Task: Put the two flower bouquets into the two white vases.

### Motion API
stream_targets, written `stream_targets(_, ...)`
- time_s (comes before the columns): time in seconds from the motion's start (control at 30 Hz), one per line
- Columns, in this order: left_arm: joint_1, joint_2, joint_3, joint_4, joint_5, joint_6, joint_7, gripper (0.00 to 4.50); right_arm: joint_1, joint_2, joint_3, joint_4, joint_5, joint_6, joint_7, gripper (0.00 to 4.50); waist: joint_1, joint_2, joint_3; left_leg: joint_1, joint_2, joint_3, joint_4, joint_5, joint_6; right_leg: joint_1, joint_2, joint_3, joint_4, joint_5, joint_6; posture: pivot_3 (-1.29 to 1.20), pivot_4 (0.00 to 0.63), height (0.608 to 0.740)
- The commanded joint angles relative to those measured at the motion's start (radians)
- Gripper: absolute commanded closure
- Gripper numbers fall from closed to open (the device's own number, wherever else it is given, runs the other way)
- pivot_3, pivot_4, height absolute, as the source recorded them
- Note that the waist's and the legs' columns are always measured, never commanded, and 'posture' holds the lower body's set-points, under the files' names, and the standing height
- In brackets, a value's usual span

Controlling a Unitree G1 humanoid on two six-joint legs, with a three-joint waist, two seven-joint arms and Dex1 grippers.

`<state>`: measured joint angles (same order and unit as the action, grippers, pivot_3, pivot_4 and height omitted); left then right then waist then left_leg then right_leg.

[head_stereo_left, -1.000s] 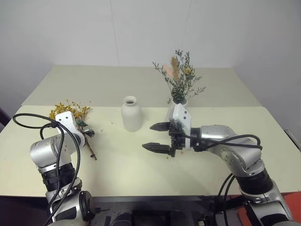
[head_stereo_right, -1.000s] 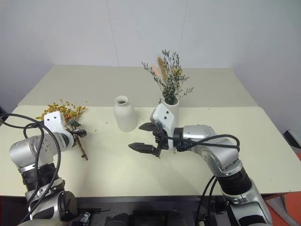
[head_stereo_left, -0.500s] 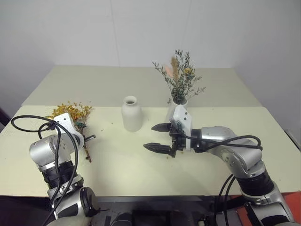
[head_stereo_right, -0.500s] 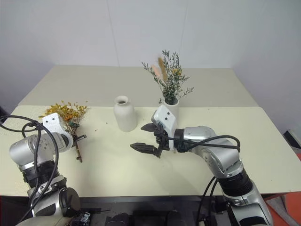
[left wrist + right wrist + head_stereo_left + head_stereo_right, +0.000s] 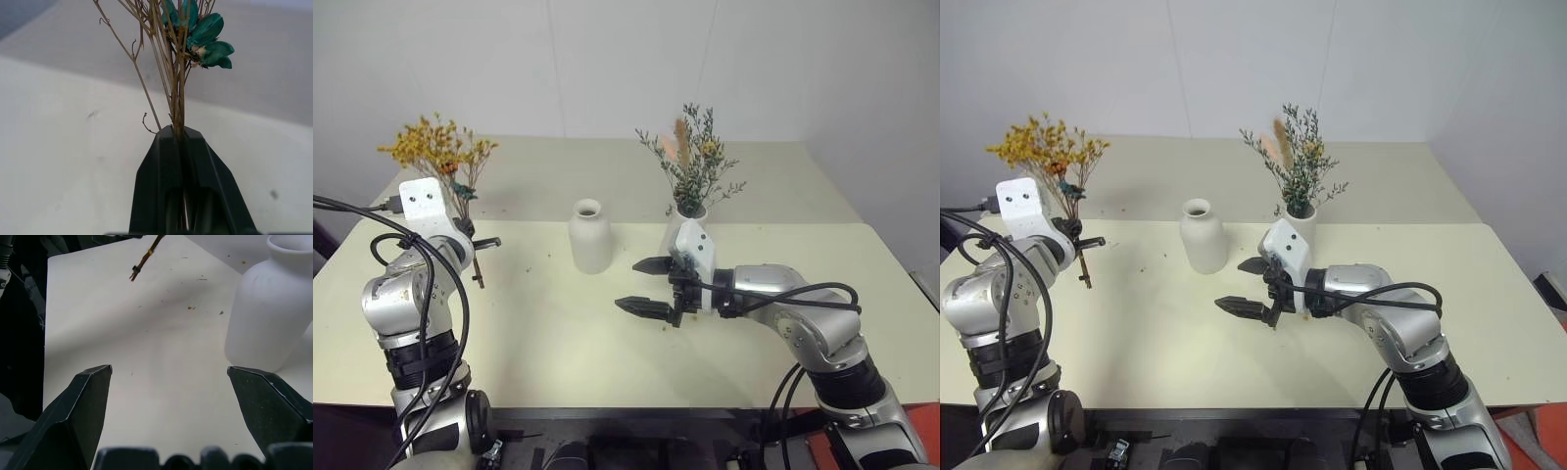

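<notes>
The left gripper (image 5: 178, 139) was clenched on the thin stems of the yellow bouquet (image 5: 435, 147), holding it upright above the left end of the table (image 5: 558, 343). In the left wrist view the fingers (image 5: 161, 171) pinched the stems low down, with the teal flower (image 5: 203, 36) well above them. The stem ends (image 5: 478, 274) poked out below the grip, clear of the tabletop.

The right gripper (image 5: 646, 284) hung with its fingers spread wide and empty, just right of and nearer than the bottle vase (image 5: 589, 237). That vase stood empty near the table's middle. The green bouquet (image 5: 690, 162) already sat in the tall vase (image 5: 688, 217), just behind the right gripper.

What remained, as I judged it, was carrying the yellow bunch rightward and lowering its stems into the bottle vase's narrow neck. Several things could go wrong. The stems splayed a little, so a stray one could catch on the rim and bend or snap, being dry. A push against the neck could tip the vase, which looked light. The bunch was held by a thin pinch, so it could swivel in the grip and miss the mouth. The open right gripper sat close enough to knock either vase if it moved carelessly.
</notes>
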<state>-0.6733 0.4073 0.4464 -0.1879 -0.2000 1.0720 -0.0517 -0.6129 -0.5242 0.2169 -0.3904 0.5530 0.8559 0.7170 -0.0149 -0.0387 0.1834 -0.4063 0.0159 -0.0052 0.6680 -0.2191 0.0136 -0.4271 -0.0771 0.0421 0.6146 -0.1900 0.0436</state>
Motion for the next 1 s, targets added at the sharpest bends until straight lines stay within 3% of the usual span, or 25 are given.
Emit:
stream_targets(0.03, -0.014, 0.034, -0.007, -0.049, -0.039, -0.125, -0.071, 4.37, 0.002, 0.011, -0.044, -0.035, -0.005, -0.026, -0.022, 0.0, 0.0, 0.0, 0.0, 0.0, 0.0, 0.0, 0.0, 0.0, 0.0, 0.0, 0.0, 0.0, 0.0, 0.0, 0.0, 0.0, 0.15, 0.74)
stream_targets(0.33, -0.093, 0.109, -0.102, 0.088, -0.11, -0.369, -0.313, 4.37, 0.036, 0.03, -0.089, -0.087, 0.001, 0.011, -0.119, 0.0, 0.002, 0.0, 0.0, 0.0, 0.0, 0.0, 0.0, 0.0, 0.0, 0.0, 0.0, 0.0, 0.0, 0.0, 0.0, 0.0, 0.15, 0.74)
stream_targets(0.57, -0.181, 0.035, -0.125, 0.25, -0.208, -0.619, -0.496, 4.37, 0.105, -0.016, -0.161, -0.16, -0.004, 0.028, -0.18, 0.0, 0.003, 0.0, 0.0, -0.001, 0.0, 0.001, 0.0, 0.0, 0.0, 0.001, 0.0, 0.0, -0.003, 0.0, 0.001, 0.0, 0.15, 0.74)
stream_targets(0.73, -0.266, -0.011, -0.107, 0.454, -0.266, -0.851, -0.657, 4.37, 0.137, 0.008, -0.206, -0.202, 0.021, 0.034, -0.234, 0.0, -0.002, 0.0, 0.0, -0.001, 0.0, 0.001, 0.0, 0.0, 0.0, 0.001, 0.0, 0.0, -0.003, 0.0, 0.001, 0.0, 0.15, 0.74)
stream_targets(0.87, -0.351, 0.001, -0.22, 0.662, -0.145, -1.051, -0.758, 4.37, 0.165, 0.02, -0.248, -0.247, 0.043, 0.048, -0.275, 0.0, 0.0, 0.0, 0.0, -0.001, 0.0, 0.001, 0.0, 0.0, 0.0, 0.001, 0.001, 0.0, -0.003, 0.0, 0.001, 0.0, 0.15, 0.74)
stream_targets(1.0, -0.427, -0.031, -0.267, 0.788, -0.099, -1.137, -0.753, 4.37, 0.209, 0.0, -0.286, -0.289, 0.05, 0.075, -0.306, 0.0, 0.008, 0.0, 0.0, -0.002, -0.001, 0.001, 0.0, 0.0, 0.0, 0.002, 0.0, 0.0, -0.004, 0.0, 0.003, 0.0, 0.15, 0.74)
